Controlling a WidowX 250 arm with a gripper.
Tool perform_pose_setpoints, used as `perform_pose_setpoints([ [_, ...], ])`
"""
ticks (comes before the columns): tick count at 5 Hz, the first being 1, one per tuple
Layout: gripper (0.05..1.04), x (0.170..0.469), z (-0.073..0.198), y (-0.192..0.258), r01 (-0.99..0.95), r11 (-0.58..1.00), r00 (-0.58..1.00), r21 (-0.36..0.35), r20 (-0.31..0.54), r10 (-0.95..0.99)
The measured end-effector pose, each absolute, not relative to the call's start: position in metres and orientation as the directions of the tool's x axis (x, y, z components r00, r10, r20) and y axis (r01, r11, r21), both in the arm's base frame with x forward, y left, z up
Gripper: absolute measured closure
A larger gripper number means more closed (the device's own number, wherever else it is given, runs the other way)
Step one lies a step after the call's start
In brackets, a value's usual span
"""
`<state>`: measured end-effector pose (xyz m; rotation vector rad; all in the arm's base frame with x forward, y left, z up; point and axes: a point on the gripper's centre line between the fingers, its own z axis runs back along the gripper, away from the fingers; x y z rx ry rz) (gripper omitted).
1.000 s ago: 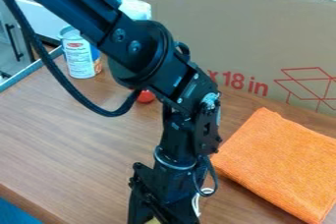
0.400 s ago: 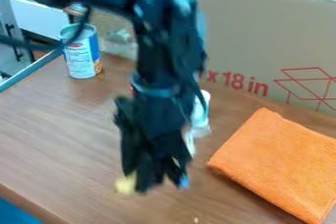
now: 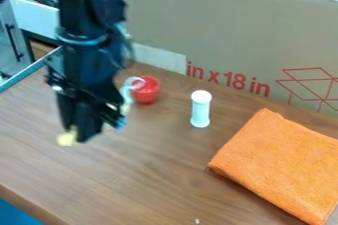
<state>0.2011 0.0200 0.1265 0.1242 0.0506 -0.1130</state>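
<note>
Camera view: the claw (image 3: pixel 90 132) hung near the 9 o'clock side of the table (image 3: pixel 142 179). Whether it was wide, narrow or closed on something could not be told; nor was it clear whether the yellow patch (image 3: pixel 66 138) at its lower end belonged to it or was held.

Nearest stood a red cup (image 3: pixel 147 92), upright, between 1 and 2 o'clock from the claw. It looked like thin plastic: light, fairly stiff, a little slick, easily nudged or tipped. The wall just under the rim seemed the best hold, pinched lightly from opposite sides or with one side of the claw inside.

A white bottle (image 3: pixel 200 110) stood at 4 o'clock from the cup; narrow and top-heavy to judge by its shape, it would want a level grip round the middle. The orange cloth (image 3: pixel 280 162) lay folded between 4 and 5 o'clock from the bottle, soft, limp and grippy, best pinched at a corner.
</note>
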Motion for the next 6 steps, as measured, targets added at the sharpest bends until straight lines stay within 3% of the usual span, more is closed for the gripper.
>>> perform_pose_setpoints([
  [1,0.82,0.193,0.128,0.069,-0.006,0.986,0.999,0.165,-0.044,0.014],
  [3,0.82,0.19,0.108,0.149,-0.182,0.972,0.982,0.151,-0.011,0.186],
  [6,0.82,0.242,0.067,0.195,-0.318,0.936,0.945,0.152,-0.031,0.327],
])
